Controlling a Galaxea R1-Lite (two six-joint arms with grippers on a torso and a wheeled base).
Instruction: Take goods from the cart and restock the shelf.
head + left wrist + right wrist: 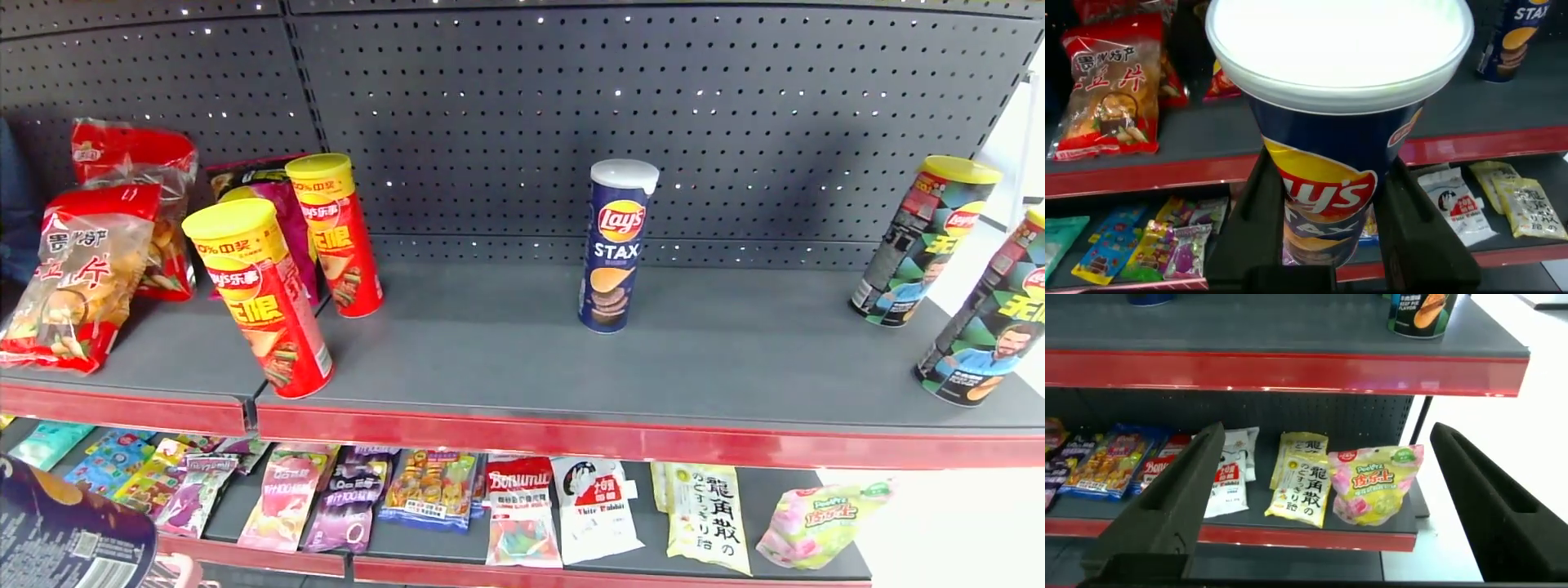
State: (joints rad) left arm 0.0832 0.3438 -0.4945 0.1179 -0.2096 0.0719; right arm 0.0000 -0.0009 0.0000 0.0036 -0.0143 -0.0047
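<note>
You have bare shelf [490, 359] on both sides of the standing blue can [614, 245]: a wide gap toward the two red cans [261, 298] on your left, another toward the two dark cans [922, 241] on your right. The far left end is crowded with snack bags [77, 273].

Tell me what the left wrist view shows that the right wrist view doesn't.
Left wrist only: the left jaws shut on a blue chip can, and a red snack bag on the upper shelf. Right wrist only: the right jaws, open, and a pink-green candy bag. Both: the red shelf edge, plus the white packet and yellow packet on the lower shelf.
</note>
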